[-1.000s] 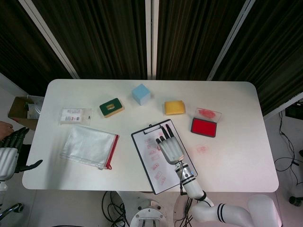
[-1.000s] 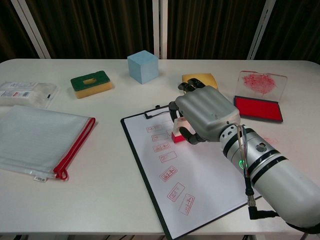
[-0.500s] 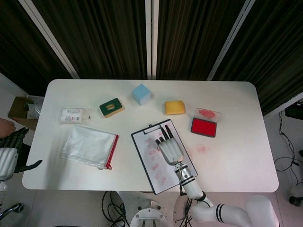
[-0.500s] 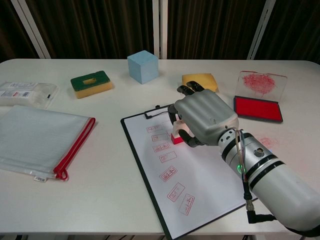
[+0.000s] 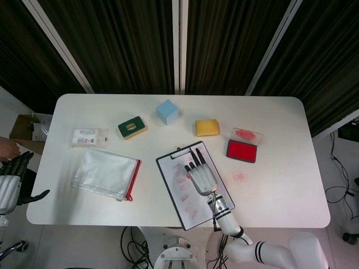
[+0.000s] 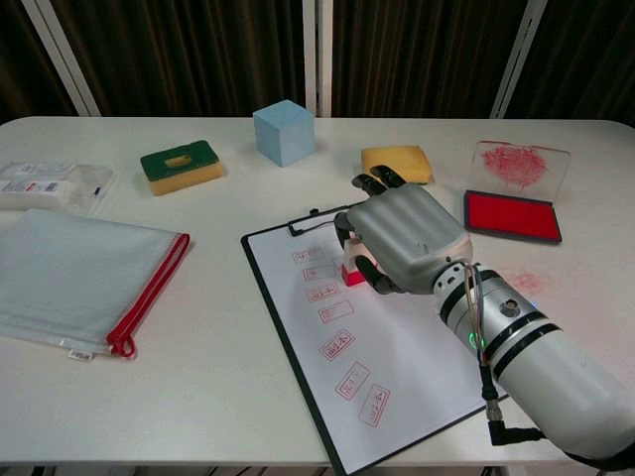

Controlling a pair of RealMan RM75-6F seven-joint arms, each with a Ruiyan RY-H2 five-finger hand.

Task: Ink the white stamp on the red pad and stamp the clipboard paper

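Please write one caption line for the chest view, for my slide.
The right hand holds the white stamp on the clipboard paper, beside a column of red prints.

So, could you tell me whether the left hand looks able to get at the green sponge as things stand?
Probably yes: the left hand holds nothing, and no object blocks the green sponge, though it hangs off the table's left edge.

1 clipboard (image 6: 298,327), at least 9 stamp prints (image 6: 337,344), 2 sponges (image 6: 180,166).

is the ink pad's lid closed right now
No, the clear lid stands open behind the red pad, leaving the ink surface uncovered.
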